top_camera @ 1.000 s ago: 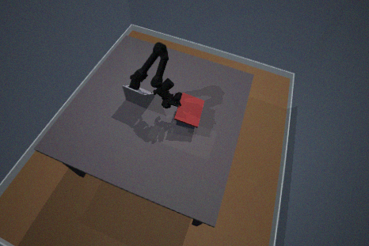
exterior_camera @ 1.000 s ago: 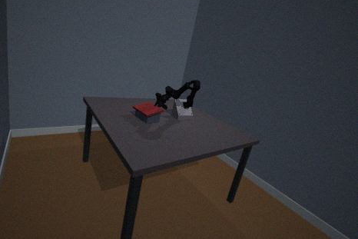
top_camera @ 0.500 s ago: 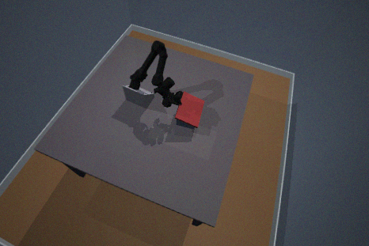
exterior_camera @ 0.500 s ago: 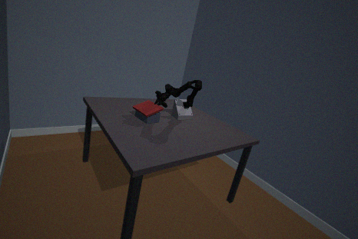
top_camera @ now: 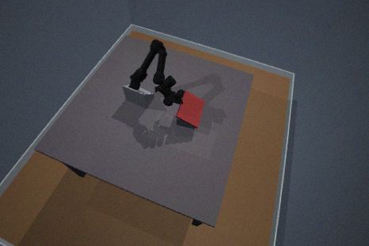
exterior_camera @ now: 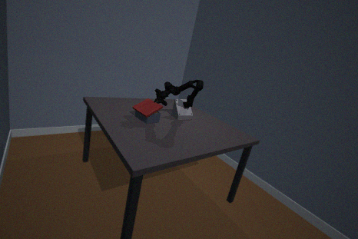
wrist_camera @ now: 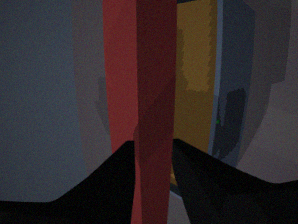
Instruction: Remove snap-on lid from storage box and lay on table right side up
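Note:
The red lid sits tilted over the blue-grey storage box. Its edge on the gripper's side is raised off the box wall. In the wrist view, a yellow-brown surface inside the box shows through the gap. My gripper is shut on the lid's raised rim, with one black finger on each side of it. The far side of the lid, and whether it still touches the box there, is hidden. The box stands on the table.
The arm's light grey wedge-shaped base stands on the table beside the box, a short way from it. The arm arches up from this base and reaches down to the lid. The nearest table edge to the box is on its side away from the arm base.

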`<act>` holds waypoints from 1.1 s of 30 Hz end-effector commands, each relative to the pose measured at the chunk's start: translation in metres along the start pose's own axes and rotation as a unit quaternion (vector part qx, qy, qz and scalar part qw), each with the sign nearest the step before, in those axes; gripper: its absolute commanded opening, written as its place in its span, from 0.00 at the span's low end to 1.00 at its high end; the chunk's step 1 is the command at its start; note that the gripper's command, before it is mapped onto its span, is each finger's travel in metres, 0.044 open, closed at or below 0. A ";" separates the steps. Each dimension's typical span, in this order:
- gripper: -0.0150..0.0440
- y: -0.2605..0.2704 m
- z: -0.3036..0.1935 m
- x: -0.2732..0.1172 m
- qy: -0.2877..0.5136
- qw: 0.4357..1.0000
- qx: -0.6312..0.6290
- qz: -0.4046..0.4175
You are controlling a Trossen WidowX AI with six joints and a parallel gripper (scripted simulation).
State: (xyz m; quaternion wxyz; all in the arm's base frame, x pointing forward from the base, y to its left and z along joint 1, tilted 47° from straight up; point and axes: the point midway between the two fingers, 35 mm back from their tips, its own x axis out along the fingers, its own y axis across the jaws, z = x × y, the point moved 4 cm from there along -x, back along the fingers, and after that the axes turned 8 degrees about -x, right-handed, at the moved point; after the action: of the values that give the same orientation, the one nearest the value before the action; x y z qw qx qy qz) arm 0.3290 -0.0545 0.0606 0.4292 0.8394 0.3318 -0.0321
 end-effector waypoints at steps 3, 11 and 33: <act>0.25 0.014 0.001 -0.003 0.000 1.000 -0.008 0.007; 0.25 0.027 0.002 -0.004 0.000 1.000 -0.008 0.007; 0.25 0.058 0.006 -0.011 0.000 1.000 -0.009 0.007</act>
State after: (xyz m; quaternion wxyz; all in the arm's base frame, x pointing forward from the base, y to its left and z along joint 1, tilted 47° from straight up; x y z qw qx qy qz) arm 0.3536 -0.0828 0.0934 0.4287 0.8392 0.3331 -0.0316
